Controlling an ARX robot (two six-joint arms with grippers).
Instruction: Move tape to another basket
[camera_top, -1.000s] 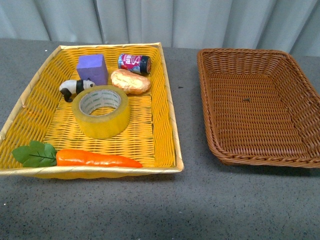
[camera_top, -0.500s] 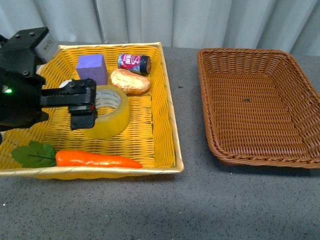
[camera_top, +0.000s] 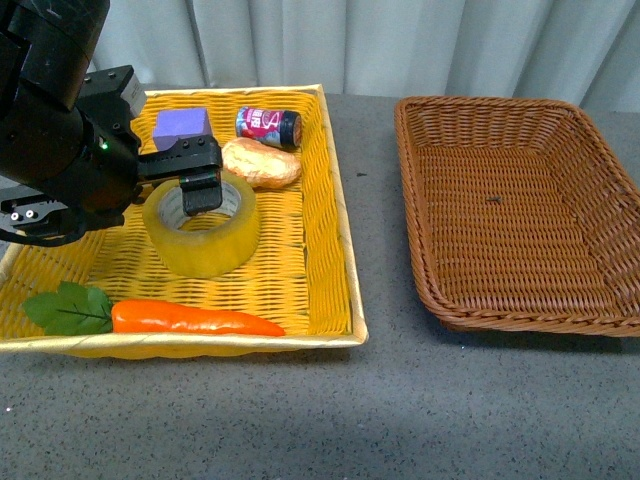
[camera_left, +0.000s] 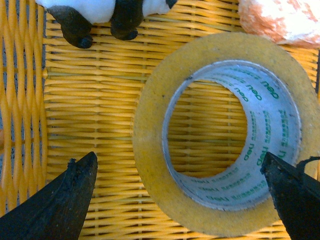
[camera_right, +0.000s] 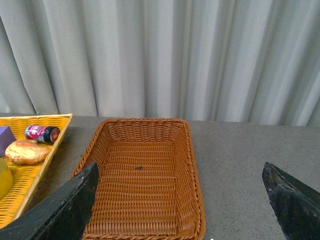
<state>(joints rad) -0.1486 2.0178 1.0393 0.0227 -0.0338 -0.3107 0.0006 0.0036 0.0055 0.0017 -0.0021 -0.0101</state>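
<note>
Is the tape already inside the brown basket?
No, the tape lies in the yellow basket, and the brown basket has no tape in it.

- tape (camera_left: 150, 145), white inner core: green print repeated around it, upside-down in the left wrist view, apparently "deli"; smaller marks illegible.
- can (camera_top: 268, 126): red label, white lettering unreadable.

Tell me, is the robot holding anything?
Nothing yet. The left gripper hangs open over the tape without gripping it; the right gripper is open and empty.
</note>
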